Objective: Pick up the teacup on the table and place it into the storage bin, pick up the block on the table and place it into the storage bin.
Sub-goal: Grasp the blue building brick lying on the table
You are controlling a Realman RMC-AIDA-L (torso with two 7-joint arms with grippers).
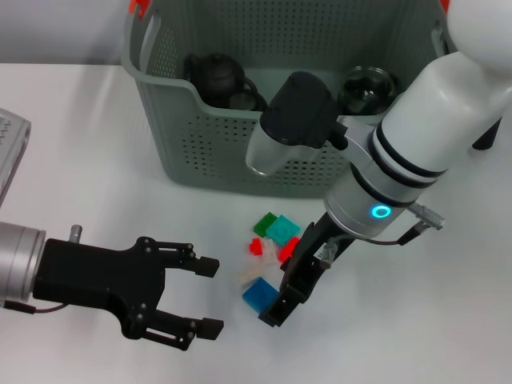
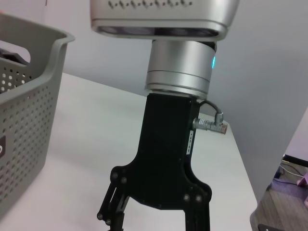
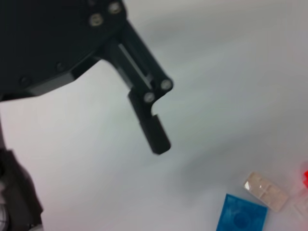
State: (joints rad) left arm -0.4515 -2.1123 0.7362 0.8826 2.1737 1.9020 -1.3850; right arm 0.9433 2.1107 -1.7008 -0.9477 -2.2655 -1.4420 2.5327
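Down at the pile of blocks, the right claw (image 1: 290, 290) reaches in from 1 o'clock, its black fingers low over the white worktop (image 1: 88, 136); they stand wide apart, and no block shows clearly as gripped. Its tip lies just beside the blue block (image 1: 258, 294), with the teal block (image 1: 282, 230), the green block (image 1: 263, 222) and small red pieces (image 1: 257, 246) clustered at its 11 o'clock, and a clear block (image 1: 249, 272) between them. At 8 o'clock in the head view the left claw (image 1: 210, 296) hovers with its fingers spread wide, holding nothing, well apart from the blocks. At 12 o'clock stands the storage bin (image 1: 172, 120), its perforated near wall close behind the blocks; inside it sit a dark teapot (image 1: 216, 74), a small dark teacup (image 1: 243, 100) beside it and a dark glass vessel (image 1: 369, 86) toward 1 o'clock. White forearm of the right arm crosses over the bin's near right corner. Bare worktop spreads at 9 o'clock and between the two claws. From the right wrist, the blue block (image 3: 240, 219) and the clear block (image 3: 265, 191) lie on the worktop.
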